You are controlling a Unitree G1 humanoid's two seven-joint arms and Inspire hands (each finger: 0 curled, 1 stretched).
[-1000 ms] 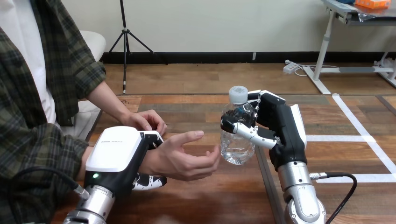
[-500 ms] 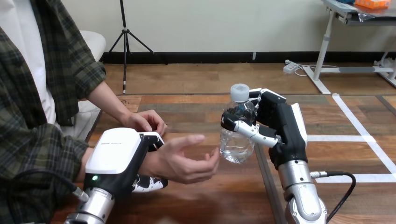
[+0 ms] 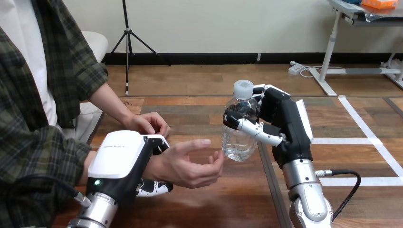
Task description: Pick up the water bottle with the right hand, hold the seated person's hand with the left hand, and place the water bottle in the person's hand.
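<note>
"Head view, largest thing first: what carries everything?" asked the first.

"A wooden surface (image 3: 214, 204). A person (image 3: 33, 118) sits at its left edge, both forearms reaching in over it," said the second.

"And the robot's arms?"

"Both rise from the near edge. The left hand (image 3: 121, 159) is by the near left corner, white shell up, and is wrapped round the person's wrist (image 3: 154, 164). Its fingers (image 3: 154, 187) show curled below the wrist, and another black-and-white part closes over the top. The right hand (image 3: 280, 123) stands right of the surface's middle, clasped round the water bottle (image 3: 237, 137), thumb across the front and fingers behind."

"Where is the person's hand?"

"The person's hand (image 3: 187, 164) lies between the two robot hands, palm turned toward the bottle, fingers loosely cupped and spread. The person's other hand (image 3: 151, 124) rests farther back, toward the left edge, holding nothing."

"So where is the bottle, exactly?"

"Near the middle of the surface, close to upright with its top leaning slightly right. Its lower side is just beside the person's fingertips, and whether they touch cannot be told. Clear, with a white cap (image 3: 243, 88) on top."
</note>
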